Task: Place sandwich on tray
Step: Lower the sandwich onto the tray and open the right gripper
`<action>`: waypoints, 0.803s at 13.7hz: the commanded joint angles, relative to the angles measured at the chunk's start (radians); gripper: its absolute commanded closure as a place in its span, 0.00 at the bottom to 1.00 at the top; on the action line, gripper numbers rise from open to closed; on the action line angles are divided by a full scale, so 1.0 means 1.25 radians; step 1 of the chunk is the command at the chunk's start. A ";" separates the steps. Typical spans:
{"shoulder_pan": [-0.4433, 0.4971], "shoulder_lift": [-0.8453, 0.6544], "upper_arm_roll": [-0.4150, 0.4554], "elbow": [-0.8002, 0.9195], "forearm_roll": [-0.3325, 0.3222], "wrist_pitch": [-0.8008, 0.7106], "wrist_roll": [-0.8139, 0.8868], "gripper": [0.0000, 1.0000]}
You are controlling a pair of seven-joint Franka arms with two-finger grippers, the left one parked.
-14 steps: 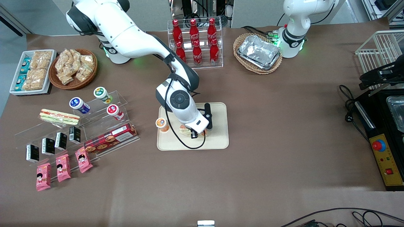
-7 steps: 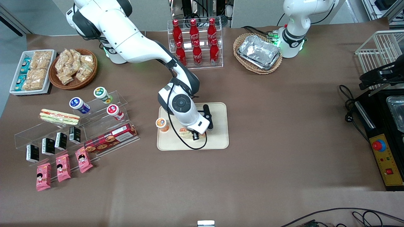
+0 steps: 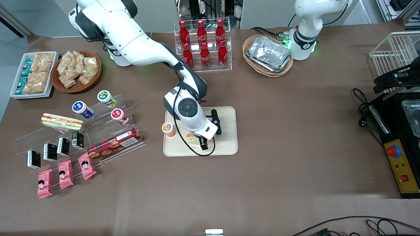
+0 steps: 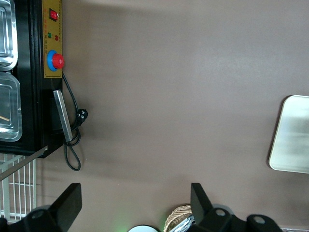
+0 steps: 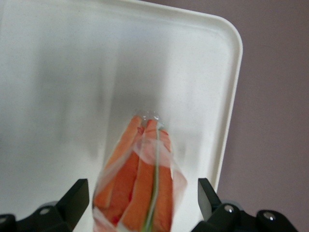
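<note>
The sandwich [image 3: 193,139], a clear-wrapped wedge with orange filling, lies on the cream-beige tray [image 3: 227,144], mostly hidden under my hand in the front view. My right gripper [image 3: 202,143] hangs just above it. In the right wrist view the sandwich [image 5: 140,183] lies between the fingers of my gripper [image 5: 142,198]. The fingers [image 5: 77,195] stand wide apart, with a gap to the wrap on each side. The gripper is open and holds nothing. The tray's pale surface [image 5: 72,72] fills most of that view. A corner of the tray shows in the left wrist view [image 4: 292,140].
An orange-lidded cup [image 3: 168,128] stands on the tray's edge toward the working arm's end. A green-and-red sandwich [image 3: 61,121], small bottles and a biscuit box [image 3: 115,144] sit on clear racks there. Cola bottles [image 3: 203,42] and foil trays [image 3: 269,54] stand farther from the camera.
My arm's upper links have moved only a little and the hand has shifted slightly over the tray. The sandwich has stayed on the tray under the hand.
</note>
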 commanded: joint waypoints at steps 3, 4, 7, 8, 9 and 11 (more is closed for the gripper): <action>-0.011 -0.068 0.005 0.010 0.043 -0.092 -0.010 0.00; -0.011 -0.090 0.004 0.010 0.054 -0.119 -0.010 0.00; -0.036 -0.162 0.002 0.011 0.082 -0.213 -0.010 0.00; -0.047 -0.194 0.002 0.011 0.100 -0.252 -0.009 0.00; -0.053 -0.221 0.000 0.013 0.110 -0.286 -0.006 0.00; -0.082 -0.277 -0.014 0.013 0.121 -0.340 0.003 0.00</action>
